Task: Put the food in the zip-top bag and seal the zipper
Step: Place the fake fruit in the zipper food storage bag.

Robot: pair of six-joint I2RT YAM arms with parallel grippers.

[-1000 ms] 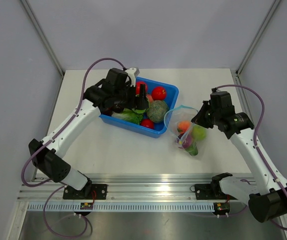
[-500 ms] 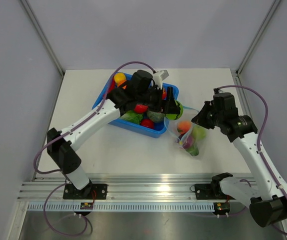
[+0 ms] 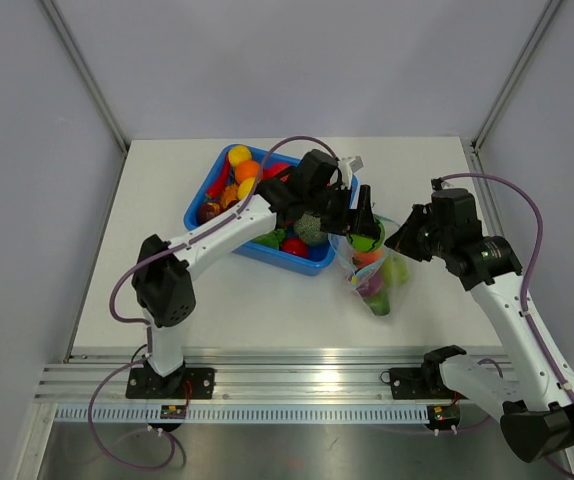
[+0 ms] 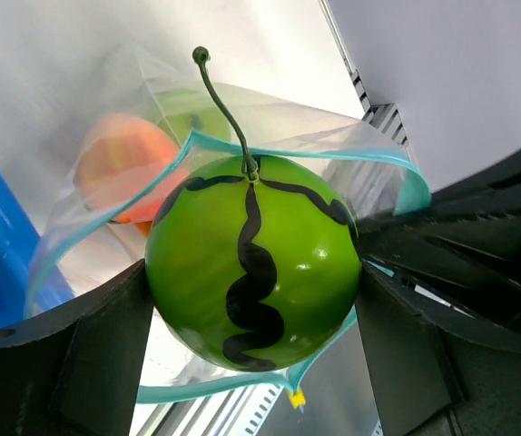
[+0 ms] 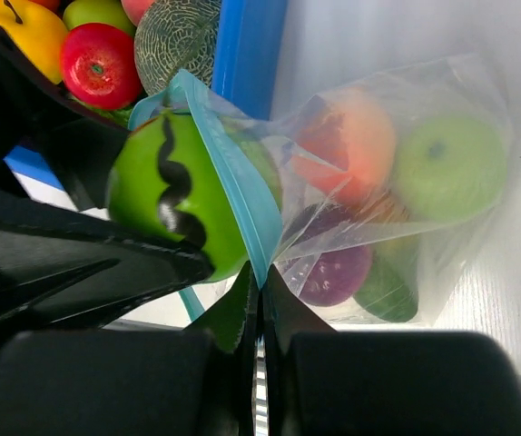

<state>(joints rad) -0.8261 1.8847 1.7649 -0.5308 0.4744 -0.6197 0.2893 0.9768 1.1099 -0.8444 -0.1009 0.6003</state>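
Blue plastic is seen at the left; what is held in it?

The blue bin (image 3: 307, 264) is filled with glossy toy fruits (image 3: 239, 156). Yellow and orange ones are seen at its far left corner. A red tomato (image 5: 100, 65) and a netted grey-green melon (image 5: 174, 36) are seen at the end nearest the bag.

What is gripped by the left gripper (image 3: 363, 226)?

A toy watermelon (image 4: 253, 272) is clamped between its two black fingers (image 4: 106, 354). It is a shiny green ball, marked with wavy black stripes and topped by a thin curled green stem. It is held right in the open mouth of the zip-top bag (image 3: 375, 285), just right of the bin.

How may the bag be described?

Clear, crinkled film is seen, held up over the white table (image 3: 267, 300). An orange-red fruit (image 5: 351, 145), a green apple (image 5: 447, 163), a purple piece (image 5: 333, 272) and a dark green piece (image 5: 389, 292) are shown through it. The zipper (image 5: 233, 182), a pale blue-green strip, is unsealed and curved round the watermelon.

And the right gripper (image 3: 404, 240)?

It is pinched tight on the right side of the bag's mouth, at the strip.
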